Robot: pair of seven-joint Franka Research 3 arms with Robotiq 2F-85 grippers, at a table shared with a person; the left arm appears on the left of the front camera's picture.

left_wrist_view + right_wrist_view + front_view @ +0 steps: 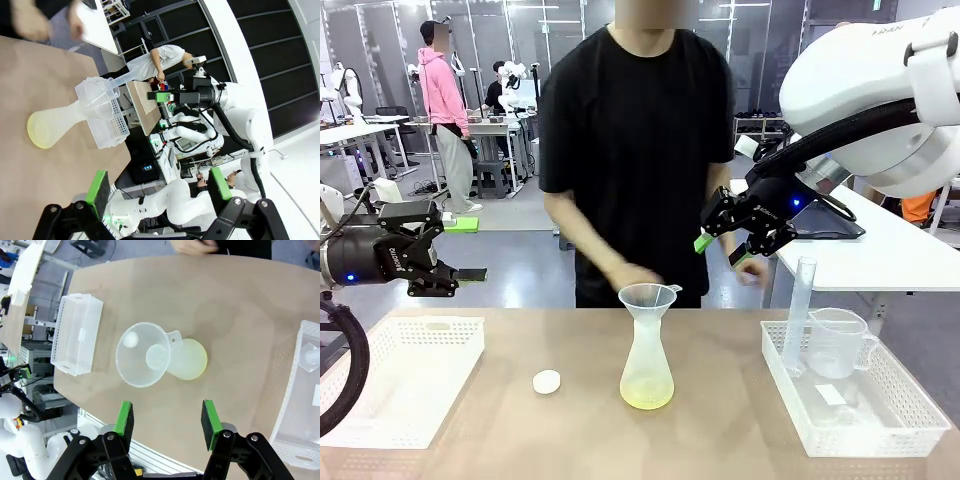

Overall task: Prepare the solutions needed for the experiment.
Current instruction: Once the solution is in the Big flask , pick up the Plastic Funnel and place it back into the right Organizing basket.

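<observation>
**Left gripper** (455, 250) (159, 190): jaws are spread to their widest and nothing is held. It is found at the left edge of the front view, above the table (720, 400). Its arm is cut off by the frame.

**Right gripper** (721, 250) (166, 419): jaws are parted at a moderate width and nothing is gripped. It is placed right of centre in the front view, raised well above the tabletop.

**The solutions** (647, 397) (192, 365) (42, 132): a shallow, clear, pale yellow-green layer is seen, confined to the very bottom of its vessel at the lower centre of the front view.

**Conical flask** (647, 360): frosted and upright at table centre, the liquid is contained in it. A clear funnel (648, 297) (142, 354) is seated in its mouth. In the right wrist view the neck is hidden under the funnel.

**Cap** (547, 381): small, white and round, laid on the table left of the flask and apart from it.

**Right basket** (865, 440): white and perforated, at lower right. A tall clear cylinder (800, 310) and a clear measuring jug (840, 340) are held upright in it. It is cut off at the right edge of the right wrist view.

**Left basket** (470, 350): white and perforated, at lower left.

**Person's hands** (630, 275): blurred behind the funnel, so nothing can be told of their grasp.
</observation>
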